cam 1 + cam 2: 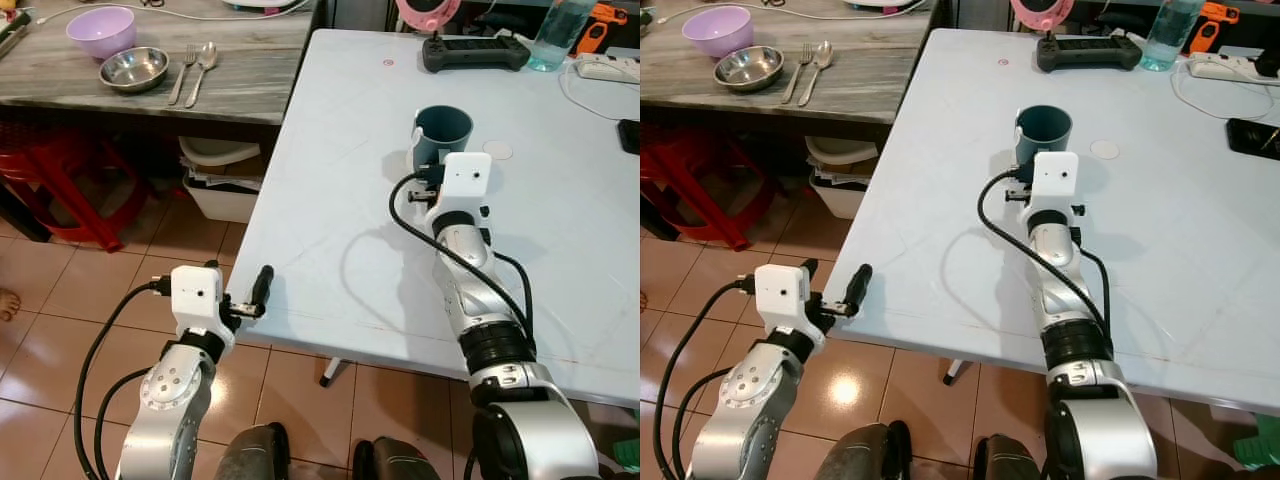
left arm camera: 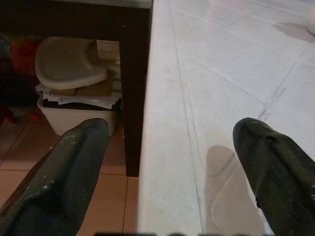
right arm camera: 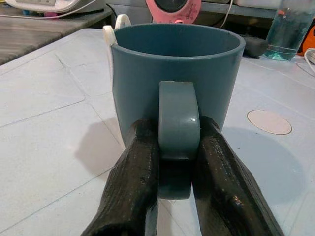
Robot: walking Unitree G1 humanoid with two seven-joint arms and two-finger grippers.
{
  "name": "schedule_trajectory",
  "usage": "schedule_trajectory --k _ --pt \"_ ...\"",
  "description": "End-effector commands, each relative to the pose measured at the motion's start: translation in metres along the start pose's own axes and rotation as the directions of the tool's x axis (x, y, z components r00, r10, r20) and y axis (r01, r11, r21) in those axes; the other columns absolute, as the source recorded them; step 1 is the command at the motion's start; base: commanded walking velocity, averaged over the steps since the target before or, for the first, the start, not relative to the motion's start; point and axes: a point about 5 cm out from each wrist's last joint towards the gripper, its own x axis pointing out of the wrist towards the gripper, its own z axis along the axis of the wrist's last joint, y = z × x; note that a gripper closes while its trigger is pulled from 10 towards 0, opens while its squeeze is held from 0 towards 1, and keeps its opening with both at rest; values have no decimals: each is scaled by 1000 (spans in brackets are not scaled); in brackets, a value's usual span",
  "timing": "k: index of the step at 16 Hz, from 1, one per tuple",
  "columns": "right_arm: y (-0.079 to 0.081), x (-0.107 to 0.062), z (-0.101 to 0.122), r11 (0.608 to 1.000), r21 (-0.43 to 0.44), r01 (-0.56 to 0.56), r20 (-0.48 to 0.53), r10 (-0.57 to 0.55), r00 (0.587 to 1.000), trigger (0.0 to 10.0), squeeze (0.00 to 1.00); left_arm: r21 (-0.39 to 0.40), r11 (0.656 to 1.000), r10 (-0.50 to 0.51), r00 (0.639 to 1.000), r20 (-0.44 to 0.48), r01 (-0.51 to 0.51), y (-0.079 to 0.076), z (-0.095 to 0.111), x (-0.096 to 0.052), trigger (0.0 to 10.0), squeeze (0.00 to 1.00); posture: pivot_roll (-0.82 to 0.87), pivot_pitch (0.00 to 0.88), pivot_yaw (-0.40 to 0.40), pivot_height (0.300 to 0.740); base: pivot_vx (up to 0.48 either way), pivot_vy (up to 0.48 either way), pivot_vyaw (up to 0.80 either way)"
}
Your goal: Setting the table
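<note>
Right wrist view: I am seeing the right gripper (image 3: 174,162) pinching the handle of the blue mug (image 3: 177,73), one black finger on each side of it.
Mug: it is standing upright on the white table (image 1: 330,210), directly ahead of that gripper, well in from the table's near edge.
Left gripper (image 2: 172,167): I am holding it spread and empty, hovering at the near left edge of the table.
Done so far: I am judging only the mug as placed, or nearly so, since the fingers are not yet off it.
Left to do: the purple bowl (image 1: 101,30), steel bowl (image 1: 133,68), fork (image 1: 183,72) and spoon (image 1: 202,66) are waiting on the wooden table (image 1: 250,90), far beyond my left gripper.
</note>
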Motion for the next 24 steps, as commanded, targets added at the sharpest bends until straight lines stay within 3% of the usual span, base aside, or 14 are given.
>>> schedule_trajectory --k 1,8,15,24 --pt "-1 -3 2 1000 8 -4 21 4 1000 0 0 6 1000 19 1000 -11 -19 3 -1 1 10000 0 34 142 36 740 0 0 0" --pt "-18 -38 -8 1000 16 2 62 -3 998 0 0 6 1000 27 1000 9 -27 4 0 11 10000 0 20 86 36 740 0 0 0" --pt "-22 -74 -21 1000 6 -10 39 10 999 0 0 13 999 34 999 25 -35 5 1 17 10000 0 16 40 35 740 0 0 0" --pt "-20 -74 -23 1000 21 -11 15 11 1000 0 0 27 998 50 997 54 -51 8 5 23 10000 0 24 22 35 740 0 0 0"
